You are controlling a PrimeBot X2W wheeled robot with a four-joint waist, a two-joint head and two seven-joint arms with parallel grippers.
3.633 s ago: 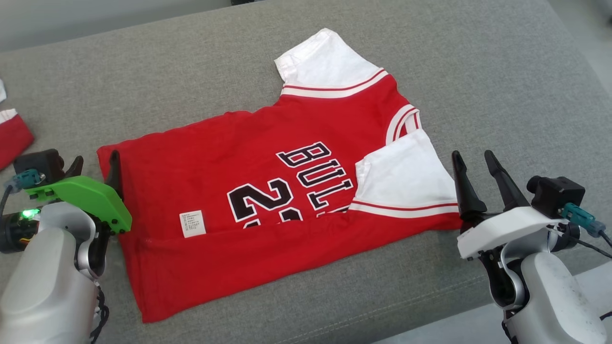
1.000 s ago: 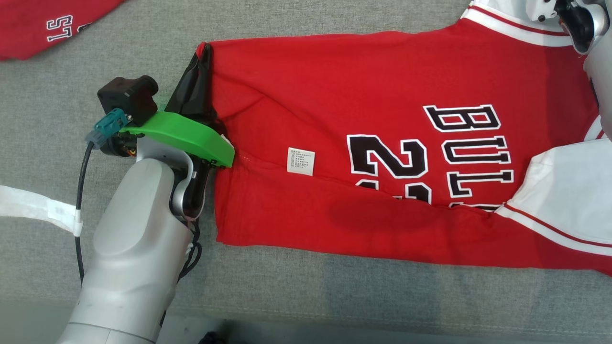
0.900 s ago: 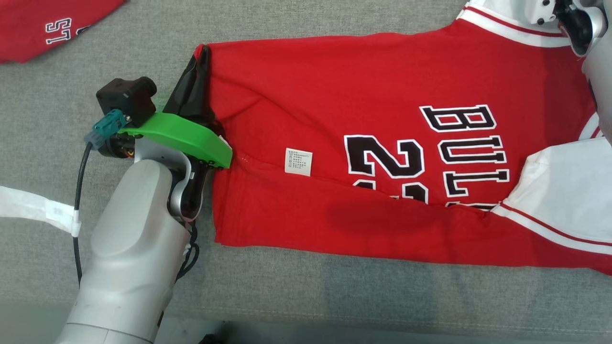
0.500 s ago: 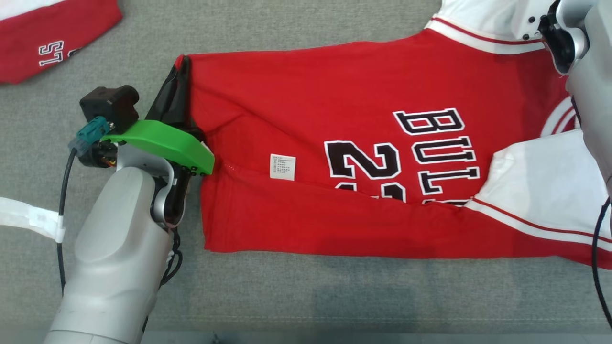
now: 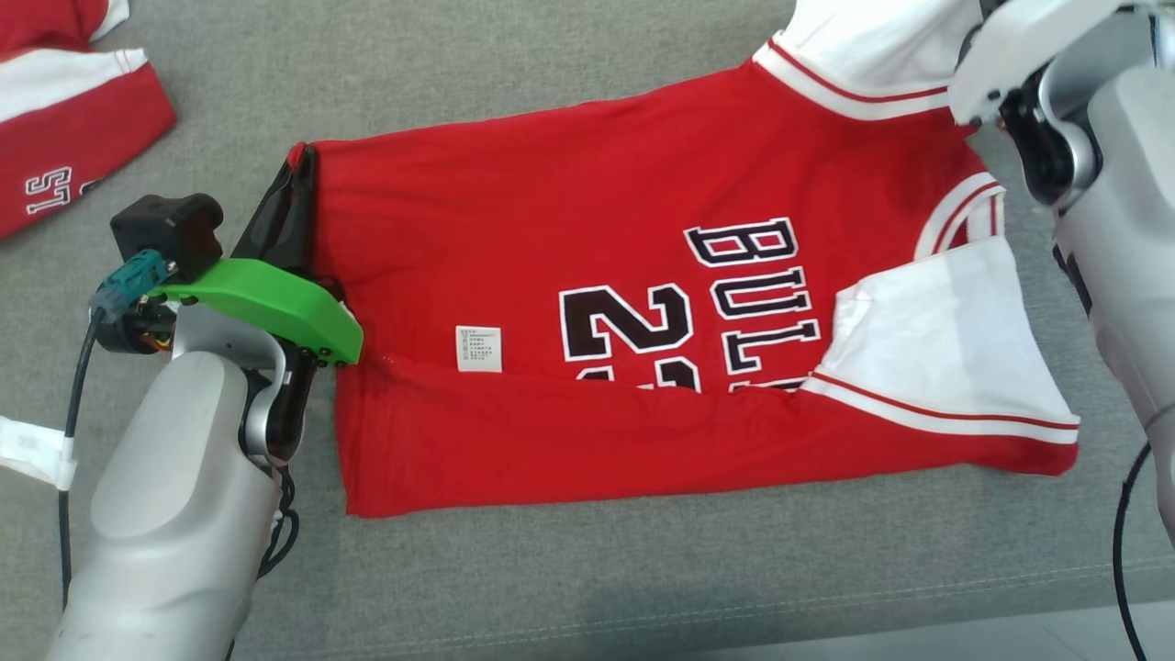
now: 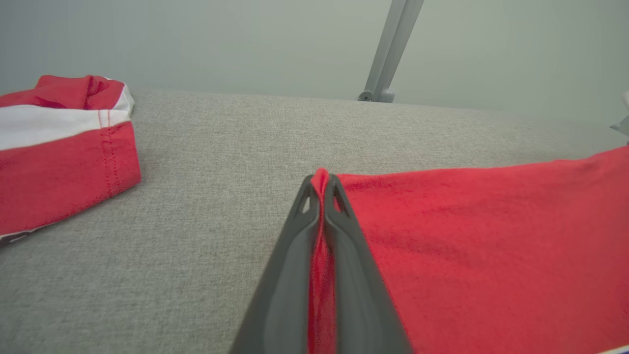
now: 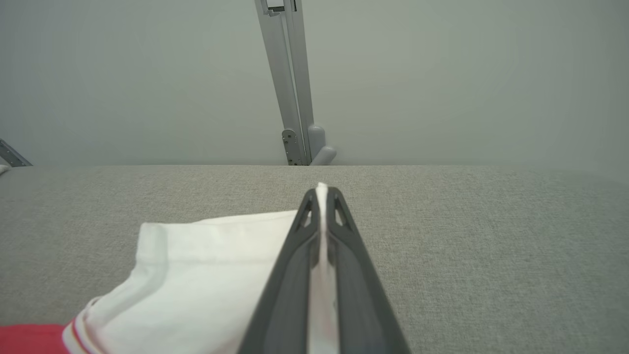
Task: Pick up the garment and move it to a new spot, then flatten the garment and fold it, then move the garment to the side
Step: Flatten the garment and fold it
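Note:
The garment is a red jersey with white sleeves and black lettering, lying partly folded on the grey cushion. My left gripper is shut on its far left hem corner; in the left wrist view red cloth is pinched between the dark fingers of that gripper. At the upper right my right arm reaches over the far white sleeve. In the right wrist view my right gripper is shut on the white sleeve's edge.
A second red and white garment lies at the far left, also in the left wrist view. A white strap crosses the left edge. A grey metal post stands behind the cushion against a pale wall.
The head camera has shifted, so the jersey sits further left and lower in view. My right gripper has shut on the white sleeve. The left gripper keeps its grip on the hem.

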